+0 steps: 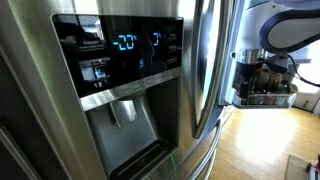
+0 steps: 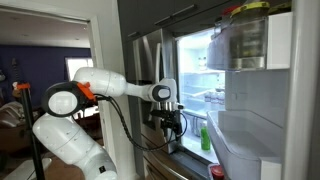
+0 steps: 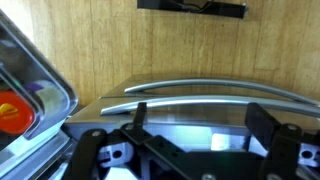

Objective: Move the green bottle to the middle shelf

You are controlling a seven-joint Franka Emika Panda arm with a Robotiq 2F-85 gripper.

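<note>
The green bottle stands upright on a low shelf inside the open fridge, near its front edge. The middle shelf above it holds a few small items. My gripper hangs in front of the fridge opening, to the left of the bottle and apart from it. In the wrist view the gripper is open and empty, with both dark fingers spread over the steel drawer handle. The bottle does not show in the wrist view. The gripper also shows small in an exterior view.
The open fridge door with clear bins stands on the right, with a large jar in its top bin. The closed door with the dispenser fills an exterior view. An orange-red item sits in a bin at the left. The wood floor lies below.
</note>
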